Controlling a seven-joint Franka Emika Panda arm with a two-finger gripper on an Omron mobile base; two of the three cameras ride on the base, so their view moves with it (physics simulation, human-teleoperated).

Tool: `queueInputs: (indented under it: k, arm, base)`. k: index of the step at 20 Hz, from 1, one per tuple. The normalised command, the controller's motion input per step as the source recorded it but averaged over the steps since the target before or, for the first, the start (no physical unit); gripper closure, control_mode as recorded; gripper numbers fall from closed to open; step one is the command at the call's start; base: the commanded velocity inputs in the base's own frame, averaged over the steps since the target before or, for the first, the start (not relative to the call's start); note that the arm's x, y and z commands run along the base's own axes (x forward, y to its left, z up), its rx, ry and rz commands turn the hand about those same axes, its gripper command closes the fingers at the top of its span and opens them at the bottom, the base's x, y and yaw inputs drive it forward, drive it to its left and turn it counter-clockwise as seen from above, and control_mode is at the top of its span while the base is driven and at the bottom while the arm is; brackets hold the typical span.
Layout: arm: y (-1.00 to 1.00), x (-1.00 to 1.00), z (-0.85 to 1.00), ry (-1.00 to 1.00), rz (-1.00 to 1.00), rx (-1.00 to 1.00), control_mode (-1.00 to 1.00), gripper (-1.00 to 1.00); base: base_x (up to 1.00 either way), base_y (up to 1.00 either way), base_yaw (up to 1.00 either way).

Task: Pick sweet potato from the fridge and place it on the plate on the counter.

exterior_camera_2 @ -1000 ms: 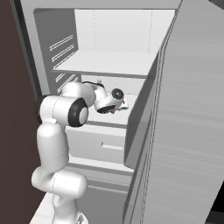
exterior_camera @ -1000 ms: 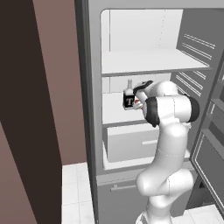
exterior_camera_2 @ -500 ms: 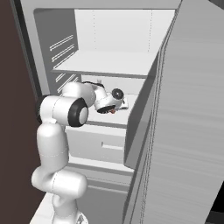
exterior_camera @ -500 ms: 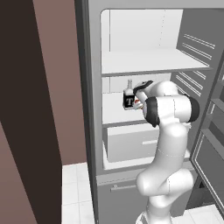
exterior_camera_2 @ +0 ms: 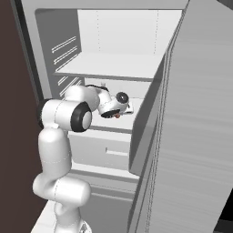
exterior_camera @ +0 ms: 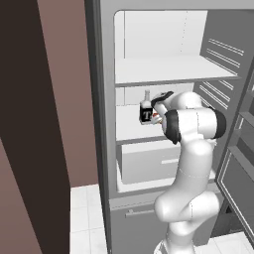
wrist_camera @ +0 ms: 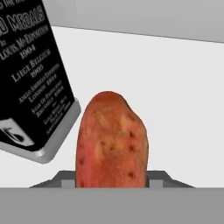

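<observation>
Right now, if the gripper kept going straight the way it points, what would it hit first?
The sweet potato already sits between its fingers. Past it, probably bare fridge shelf, then the back wall; the bottle stands off to one side.

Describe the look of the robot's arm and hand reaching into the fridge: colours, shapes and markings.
The arm is glossy white, built of rounded, bulbous segments with dark grey bands at the joints. The hand is a white block with dark trim and a round dark disc on its side. In the hand view its fingertips are small and grey. No cables or lettering are visible.
</observation>
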Motion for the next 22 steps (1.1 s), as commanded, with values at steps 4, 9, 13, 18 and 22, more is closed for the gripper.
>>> queueInputs:
  k: [4,9,13,18,22]
  arm:
    - [0.0,0.0,0.0,0.0,0.0,0.0,-1.0,1.0]
    - [0.0,0.0,0.0,0.0,0.0,0.0,-1.0,1.0]
    - [0.0,-0.16,0.0,0.0,0.0,0.0,-1.0,1.0]
    - [0.0,-0.37,0.0,0.0,0.0,0.0,-1.0,1.0]
    - [0.0,-0.69,0.02,0.0,-0.05,0.0,-1.0,1.0]
  base:
    - [0.0,0.0,0.0]
    - [0.0,0.0,0.0]
    - [0.0,0.0,0.0]
    - [0.0,0.0,0.0]
    - [0.0,0.0,0.0]
